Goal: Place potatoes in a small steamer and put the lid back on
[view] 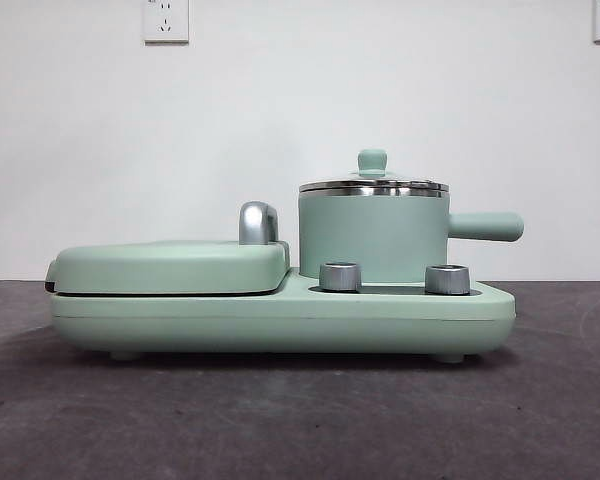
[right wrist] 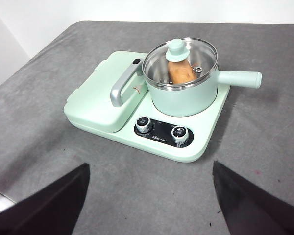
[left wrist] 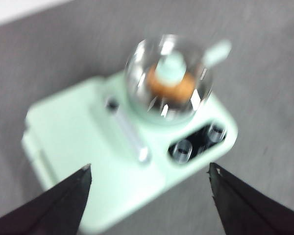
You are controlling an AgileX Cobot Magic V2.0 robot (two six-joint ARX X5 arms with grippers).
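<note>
Grey, felt-like table under a plain white wall with two sockets high up. On it stands a mint-green cooker base, smooth plastic with rounded corners, carrying two ribbed steel dials on a dark panel.

Small steamer: mint cylinder, bright steel rim, stubby straight side handle, seated on the base just behind the dials. Lid sits flat on its rim: clear glass dome, steel edge, small mint knob on top. Potato lies inside the steamer beneath the glass, oblong and orange-brown; in the front view the pot's wall hides it.

Beside the steamer, a flat mint grill cover, closed, with a curved chrome handle.

Left gripper: black jaws spread wide, holding nothing, high above the cooker and well apart from it; that view is blurred, though the potato shows through the lid. Right gripper: jaws likewise wide and empty, held back over bare table on the dial side, well clear of the steamer.
</note>
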